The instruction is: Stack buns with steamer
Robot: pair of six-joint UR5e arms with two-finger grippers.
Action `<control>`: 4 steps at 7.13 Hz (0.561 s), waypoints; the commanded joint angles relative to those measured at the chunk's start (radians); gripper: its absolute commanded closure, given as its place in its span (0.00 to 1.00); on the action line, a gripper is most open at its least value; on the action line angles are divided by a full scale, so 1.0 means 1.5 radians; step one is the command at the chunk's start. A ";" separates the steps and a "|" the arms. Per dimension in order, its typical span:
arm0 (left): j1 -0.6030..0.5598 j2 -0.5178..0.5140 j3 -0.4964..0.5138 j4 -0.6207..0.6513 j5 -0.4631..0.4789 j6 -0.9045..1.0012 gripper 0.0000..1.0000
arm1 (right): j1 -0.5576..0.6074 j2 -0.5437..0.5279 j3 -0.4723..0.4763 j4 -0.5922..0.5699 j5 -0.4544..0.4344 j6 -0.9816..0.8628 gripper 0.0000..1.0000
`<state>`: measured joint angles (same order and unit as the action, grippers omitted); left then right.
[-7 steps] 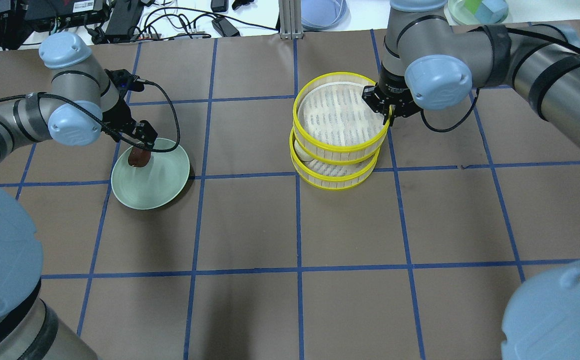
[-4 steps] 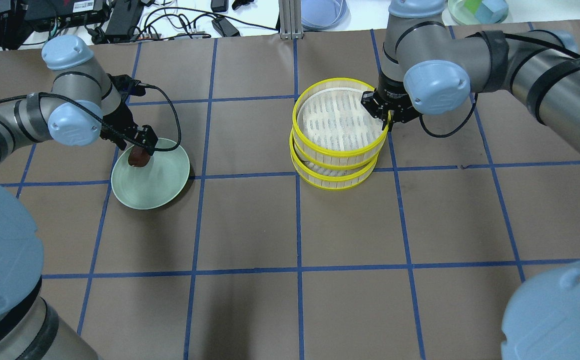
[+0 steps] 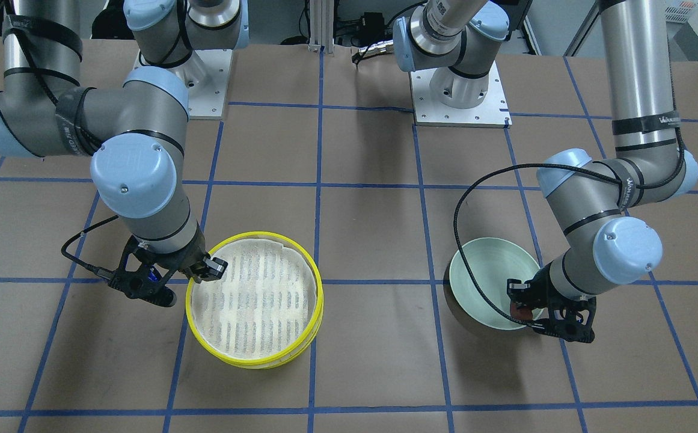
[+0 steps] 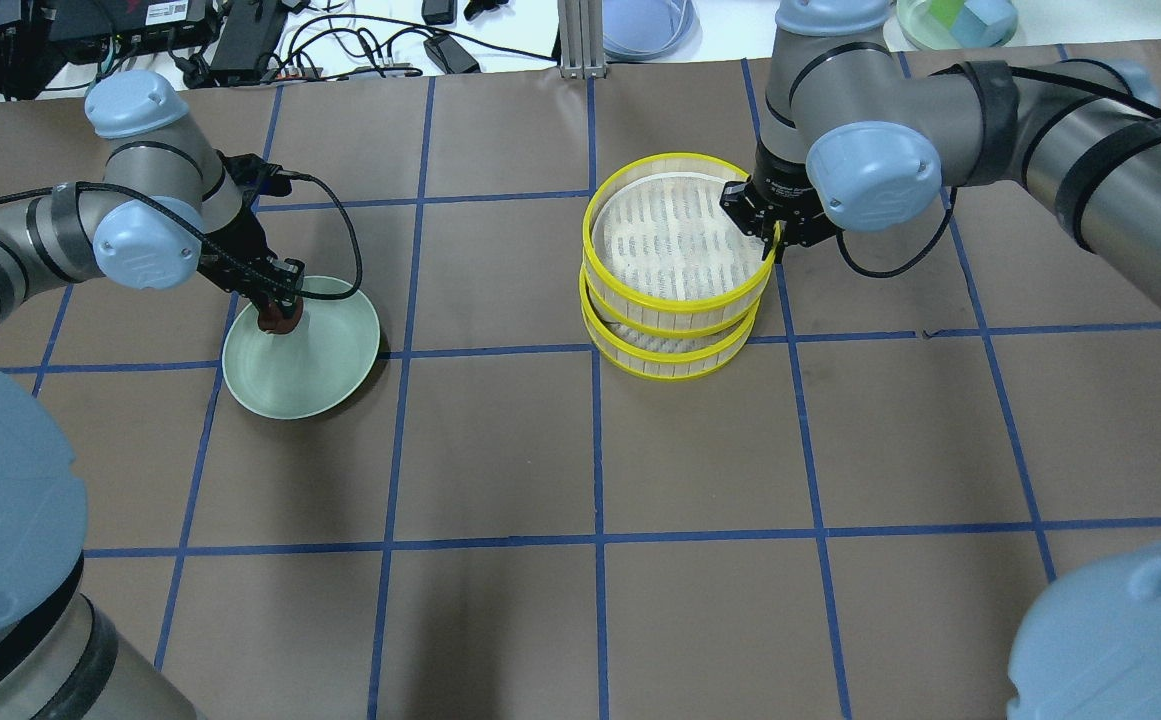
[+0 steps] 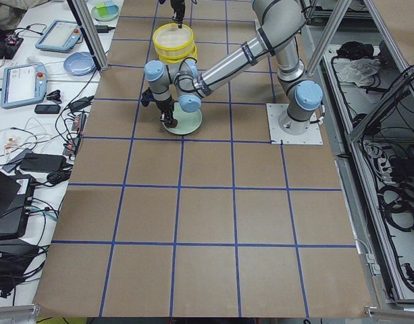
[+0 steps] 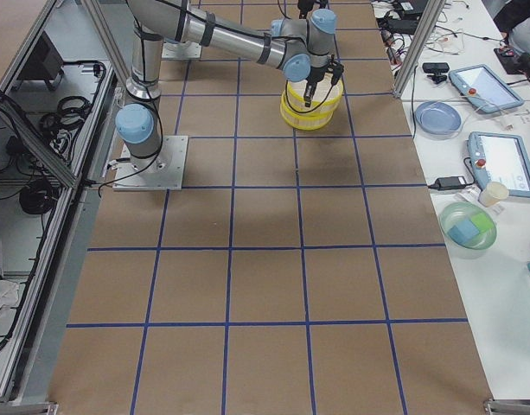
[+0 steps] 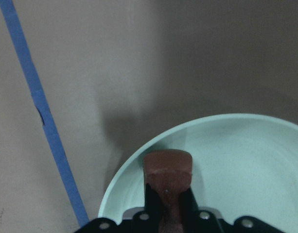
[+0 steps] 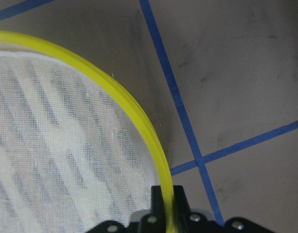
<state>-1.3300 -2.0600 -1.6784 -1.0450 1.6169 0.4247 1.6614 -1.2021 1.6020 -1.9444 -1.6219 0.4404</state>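
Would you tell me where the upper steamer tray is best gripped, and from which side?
Pinch the upper steamer tray on its thin upright wall from above, one finger inside, one outside; it looks too wide to span. The right gripper grips there.

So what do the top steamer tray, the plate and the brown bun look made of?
Top tray: glossy yellow rim, likely plastic; white floor shows a woven mesh, cloth-like. Plate: smooth mint-green with soft sheen, plastic or glazed ceramic, can't tell. Brown bun: matte, even reddish-brown, perhaps foam or rubber.
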 commanded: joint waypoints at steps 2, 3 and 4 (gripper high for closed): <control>0.000 0.006 0.018 0.006 -0.001 -0.071 1.00 | 0.004 0.000 0.013 0.005 -0.001 0.008 1.00; 0.000 0.005 0.031 0.006 -0.002 -0.077 1.00 | 0.004 -0.002 0.024 0.005 -0.001 0.009 1.00; 0.000 0.009 0.035 0.006 0.000 -0.102 1.00 | 0.004 -0.009 0.025 0.004 -0.001 0.009 1.00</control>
<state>-1.3300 -2.0507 -1.6388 -1.0356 1.6150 0.3065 1.6673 -1.2074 1.6313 -1.9379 -1.6230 0.4533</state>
